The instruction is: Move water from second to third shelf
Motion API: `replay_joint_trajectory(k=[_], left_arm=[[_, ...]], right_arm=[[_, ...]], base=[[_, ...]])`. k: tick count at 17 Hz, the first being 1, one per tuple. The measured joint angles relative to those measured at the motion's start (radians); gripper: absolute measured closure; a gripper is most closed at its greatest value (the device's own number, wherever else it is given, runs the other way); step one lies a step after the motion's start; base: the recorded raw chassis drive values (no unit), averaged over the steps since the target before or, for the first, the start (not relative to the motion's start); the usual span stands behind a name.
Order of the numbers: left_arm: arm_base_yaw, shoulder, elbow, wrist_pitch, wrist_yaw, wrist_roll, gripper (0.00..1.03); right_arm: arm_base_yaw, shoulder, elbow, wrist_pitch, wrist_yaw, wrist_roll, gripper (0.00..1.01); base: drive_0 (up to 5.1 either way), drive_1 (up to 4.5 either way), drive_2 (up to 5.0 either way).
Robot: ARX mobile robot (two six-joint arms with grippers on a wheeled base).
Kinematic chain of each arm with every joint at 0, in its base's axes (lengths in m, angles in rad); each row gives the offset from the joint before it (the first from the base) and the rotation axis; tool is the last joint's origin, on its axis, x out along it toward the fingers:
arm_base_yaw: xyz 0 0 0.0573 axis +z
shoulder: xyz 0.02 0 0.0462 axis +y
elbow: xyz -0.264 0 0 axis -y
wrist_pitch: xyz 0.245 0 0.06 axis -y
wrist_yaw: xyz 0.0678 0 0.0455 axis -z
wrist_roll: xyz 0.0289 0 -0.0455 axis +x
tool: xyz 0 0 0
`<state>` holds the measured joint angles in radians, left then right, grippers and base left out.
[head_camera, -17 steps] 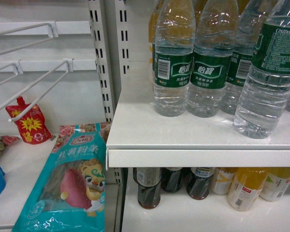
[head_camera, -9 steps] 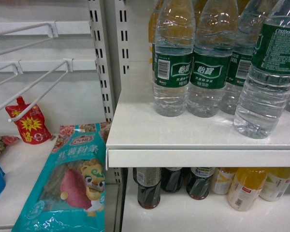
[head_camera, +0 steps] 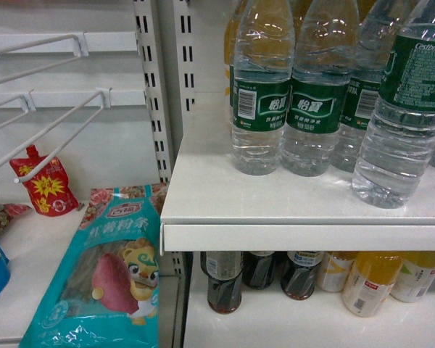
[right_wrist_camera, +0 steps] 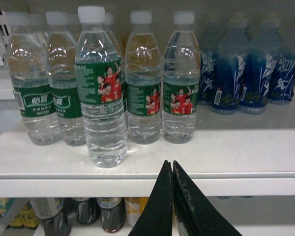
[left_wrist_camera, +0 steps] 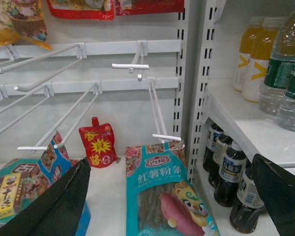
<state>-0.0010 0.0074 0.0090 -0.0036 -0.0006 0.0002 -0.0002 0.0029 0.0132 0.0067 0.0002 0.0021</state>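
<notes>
We saw the water (right_wrist_camera: 101, 88) standing upright at the shelf (right_wrist_camera: 226, 157) front, just ahead and left of our right end effector (right_wrist_camera: 172, 169), fingers clenched together and empty, while the left end effector (left_wrist_camera: 172, 196), spread wide, faced the pegs.

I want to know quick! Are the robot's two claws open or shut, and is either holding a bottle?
Left gripper: open, fingers spread wide, holding nothing.
Right gripper: shut, fingertips together, holding nothing, below the front water bottle.
</notes>
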Motion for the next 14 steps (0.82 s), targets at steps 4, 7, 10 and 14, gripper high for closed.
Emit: replay_joint_trajectory(k=[4,7,10,14], left_arm=[[0.000,0.000,0.000,0.000,0.000,0.000,0.05],[0.000,0.000,0.000,0.000,0.000,0.000,0.05],[0.000,0.000,0.000,0.000,0.000,0.000,0.05],[0.000,0.000,0.000,0.000,0.000,0.000,0.05]], right_arm=[[0.000,0.002,0.000,-0.014,0.000,0.000,0.99],[0.000,0.001,0.000,-0.011,0.000,0.000,0.99],[0.000,0.001,0.000,-0.010,0.000,0.000,0.99],[0.000,0.001,0.000,-0.010,0.000,0.000,0.99]], base=[[0.0,0.00,0.0],[0.0,0.00,0.0],[0.0,0.00,0.0],[0.0,0.00,0.0]])
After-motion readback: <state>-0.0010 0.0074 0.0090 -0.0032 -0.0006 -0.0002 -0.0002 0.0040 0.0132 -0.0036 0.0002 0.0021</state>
